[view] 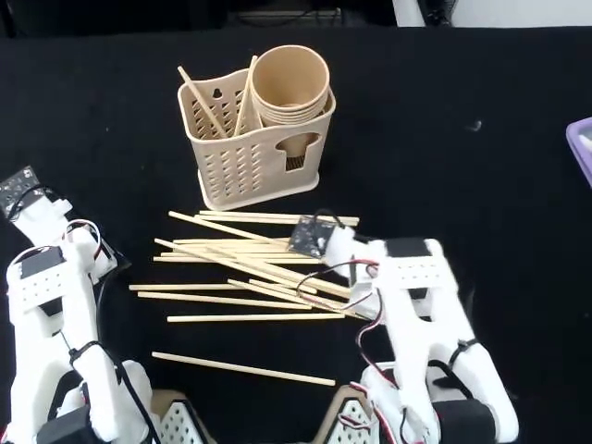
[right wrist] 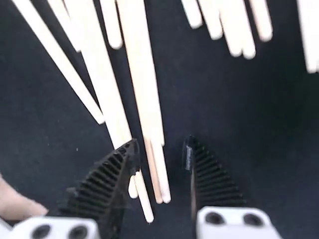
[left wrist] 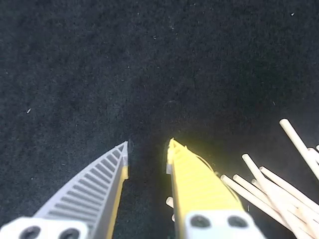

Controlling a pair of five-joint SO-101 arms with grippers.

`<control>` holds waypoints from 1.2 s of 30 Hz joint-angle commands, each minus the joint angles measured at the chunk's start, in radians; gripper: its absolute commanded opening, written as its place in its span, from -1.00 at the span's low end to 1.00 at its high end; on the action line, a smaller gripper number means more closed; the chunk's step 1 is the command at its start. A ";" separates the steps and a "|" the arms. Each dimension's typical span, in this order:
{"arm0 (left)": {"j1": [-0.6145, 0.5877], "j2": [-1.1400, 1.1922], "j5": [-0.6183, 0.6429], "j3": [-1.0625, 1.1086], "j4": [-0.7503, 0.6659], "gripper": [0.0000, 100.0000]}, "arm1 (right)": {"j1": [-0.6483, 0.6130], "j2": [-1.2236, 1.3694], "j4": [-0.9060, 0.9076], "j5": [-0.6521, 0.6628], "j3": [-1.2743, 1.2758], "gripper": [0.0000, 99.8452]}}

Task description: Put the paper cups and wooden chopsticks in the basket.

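Note:
A beige basket [view: 250, 157] stands at the back of the black table, holding stacked paper cups [view: 289, 85] in one side and two chopsticks [view: 205, 104] in the other. Several wooden chopsticks [view: 250, 268] lie scattered in front of it; one more [view: 242, 368] lies alone nearer the front. My right gripper [right wrist: 160, 149] is open low over the pile's right end, with chopstick ends [right wrist: 154, 169] between its black fingers [right wrist: 112, 172]. My left gripper [left wrist: 148, 149] is open over bare cloth at the left, chopstick tips [left wrist: 264, 194] beside its yellow finger [left wrist: 192, 174].
A purple object [view: 583, 148] pokes in at the right edge. The right arm [view: 416, 296] and the left arm [view: 46, 287] stand at the table's front. Bare black cloth stretches right of the basket.

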 commanded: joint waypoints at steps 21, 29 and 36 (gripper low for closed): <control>-0.008 -0.032 0.003 -0.008 -0.008 -0.73 | -0.035 0.252 -0.143 -0.107 -0.085 -0.71; -0.008 -0.032 0.003 -0.008 -0.008 -0.73 | -0.028 0.242 -0.137 -0.110 -0.097 -0.97; -0.008 -0.032 0.003 -0.010 -0.008 -0.73 | 0.098 -0.028 0.117 -0.068 -0.170 -0.98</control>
